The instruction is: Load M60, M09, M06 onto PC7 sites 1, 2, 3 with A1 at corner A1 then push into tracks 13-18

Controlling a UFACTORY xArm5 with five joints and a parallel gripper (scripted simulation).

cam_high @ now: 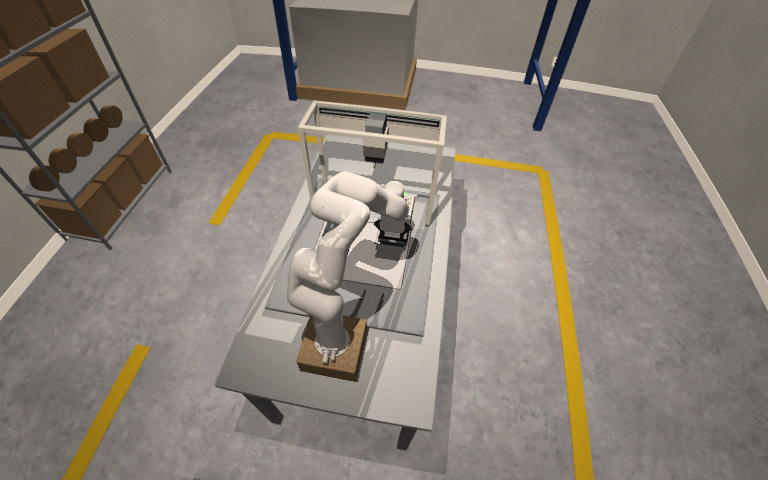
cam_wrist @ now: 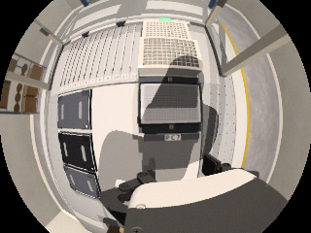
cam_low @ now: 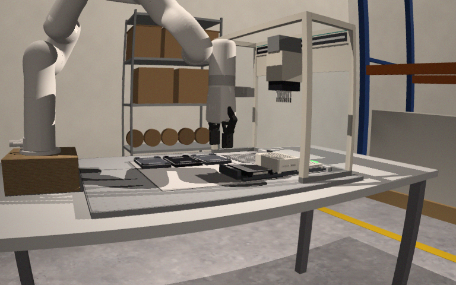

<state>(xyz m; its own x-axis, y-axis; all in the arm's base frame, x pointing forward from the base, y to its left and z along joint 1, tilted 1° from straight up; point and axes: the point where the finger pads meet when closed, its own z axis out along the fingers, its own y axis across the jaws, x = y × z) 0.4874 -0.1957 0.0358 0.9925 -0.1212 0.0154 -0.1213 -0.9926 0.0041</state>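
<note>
The carrier PC7 (cam_wrist: 172, 137) (cam_low: 230, 171) lies straight in line with the right-hand tracks of the rails (cam_wrist: 99, 57), handle toward the arm. The dense-welled plate M60 (cam_wrist: 170, 115) is on site 1, the tall cream block M09 (cam_wrist: 170, 52) (cam_low: 277, 163) on site 2, and the low plate M06 (cam_wrist: 166, 29) on site 3. All look flat; their A1 corners are too small to read. A lamp (cam_wrist: 165, 19) (cam_high: 405, 194) behind those tracks is green. My gripper (cam_low: 221, 145) is open and empty, raised above and slightly arm-side of the handle. Whether the carrier's underside is down in the tracks is hidden.
The nests S1 (cam_wrist: 82, 181) (cam_low: 152, 162), S2 (cam_wrist: 77, 150) (cam_low: 182, 160) and S3 (cam_wrist: 75, 110) (cam_low: 211, 158) hold no plates, left of the apron (cam_wrist: 114, 104). The instrument's frame post (cam_low: 305, 100) stands beside the rails. A pipetting head (cam_low: 284, 67) hangs over them.
</note>
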